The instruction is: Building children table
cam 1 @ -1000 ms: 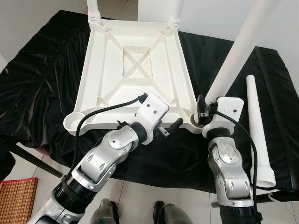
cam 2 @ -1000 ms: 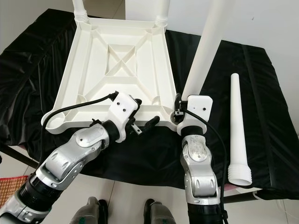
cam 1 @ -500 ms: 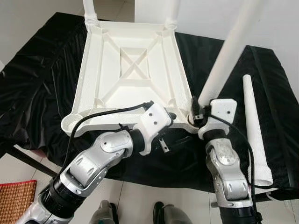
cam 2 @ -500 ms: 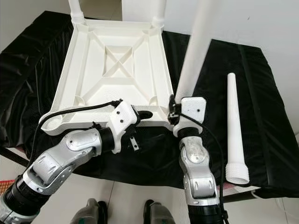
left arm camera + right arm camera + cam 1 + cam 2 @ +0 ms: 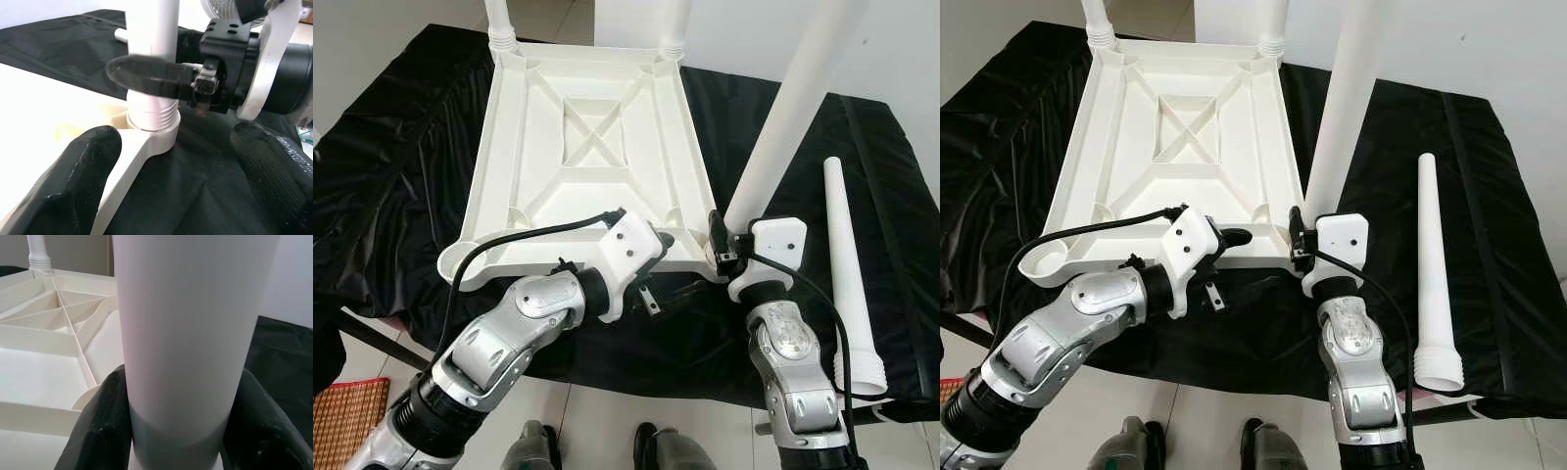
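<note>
The white table top (image 5: 499,147) lies upside down on a black cloth. My right gripper (image 5: 719,247) is shut on a white leg (image 5: 783,117) just above its threaded base (image 5: 151,117), which stands in the near right corner socket. The leg (image 5: 190,333) sits tight between the two black fingers (image 5: 102,421). My left gripper (image 5: 680,266) is open at the table top's near edge, beside that corner, one finger over the rim and one below it. Its fingers (image 5: 83,166) stand wide apart, facing the socket.
A loose white leg (image 5: 852,284) lies on the cloth at the right. Two legs (image 5: 499,24) stand in the far corners. The near left corner socket (image 5: 460,261) holds nothing. A red mat (image 5: 347,421) lies on the floor at the left.
The held leg leans slightly less to the right. My left gripper has shifted slightly at the table top's near edge by the right corner. The table top shifted slightly.
</note>
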